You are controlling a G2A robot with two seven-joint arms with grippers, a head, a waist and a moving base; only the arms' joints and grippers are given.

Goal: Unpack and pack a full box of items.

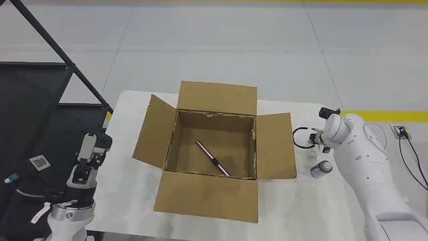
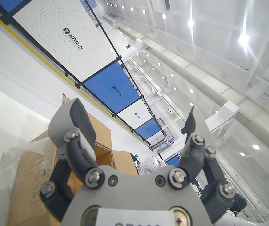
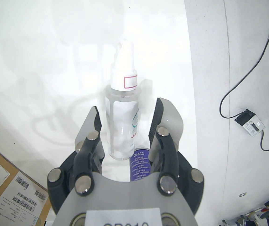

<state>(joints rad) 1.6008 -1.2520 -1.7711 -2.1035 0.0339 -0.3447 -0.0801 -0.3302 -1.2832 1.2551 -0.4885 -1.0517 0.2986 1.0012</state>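
Observation:
An open cardboard box (image 1: 207,154) stands mid-table with a thin dark pen-like stick (image 1: 212,158) lying on its floor. To the right of the box a clear spray bottle (image 3: 122,118) with a white cap lies on its side on the table. My right gripper (image 3: 127,112) is open, one finger on each side of the bottle's body with small gaps. In the top view that gripper (image 1: 315,144) hangs just over the bottle (image 1: 312,154). A blue-labelled can (image 3: 140,164) stands close in front of the bottle. My left gripper (image 2: 134,109) is open and holds nothing, tilted upward off the table's left edge (image 1: 92,146).
The box's four flaps are folded outward; the right flap (image 1: 275,146) reaches close to the bottle and can (image 1: 322,169). A cable and a small grey adapter (image 3: 249,123) lie on the floor beyond the table's right edge. A dark frame (image 1: 40,107) stands at the left.

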